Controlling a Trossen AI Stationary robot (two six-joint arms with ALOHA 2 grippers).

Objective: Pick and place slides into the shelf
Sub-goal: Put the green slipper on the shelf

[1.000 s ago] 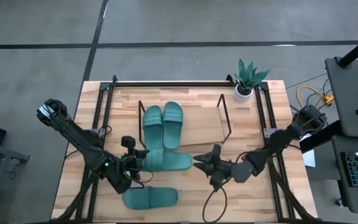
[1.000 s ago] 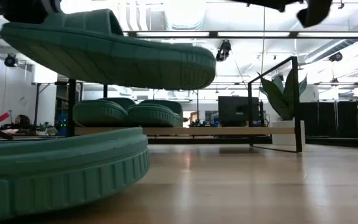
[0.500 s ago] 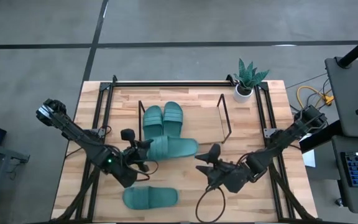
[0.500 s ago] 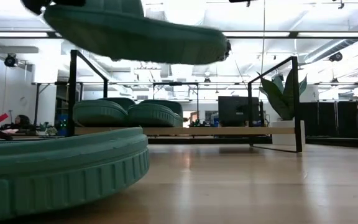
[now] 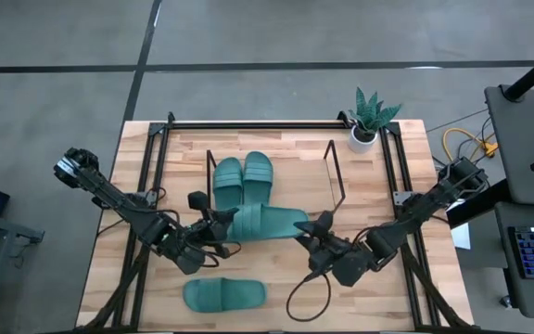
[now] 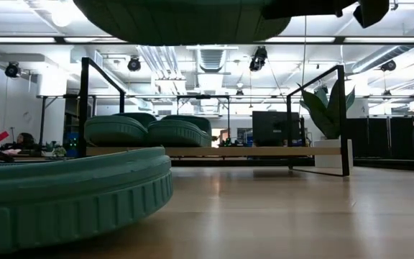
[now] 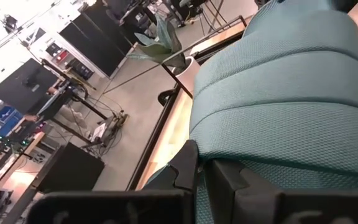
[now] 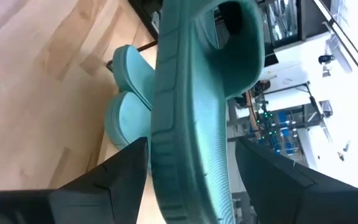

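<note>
Left gripper (image 5: 219, 225) jaws clamp one slide (image 5: 269, 223) aloft beside the shelf (image 5: 336, 176) — the right gripper (image 5: 315, 235), jaws wide, straddles its other end; two slides (image 5: 242, 184) sit inside.

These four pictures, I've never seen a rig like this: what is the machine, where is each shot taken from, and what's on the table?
It is a robot with two dark jointed arms at a light wooden table. One picture looks straight down on it, one looks level across the tabletop, and two come from cameras on the arms' wrists.

On the table stands a low shelf of thin black metal rods with two teal-green rubber slide sandals lying side by side inside it. Another teal slide lies at the near edge, and a small potted plant sits in the far right corner.

The left gripper is shut on one end of a fourth teal slide, held above the table in front of the shelf. The right gripper is at that slide's other end, its fingers open on either side of it.
</note>
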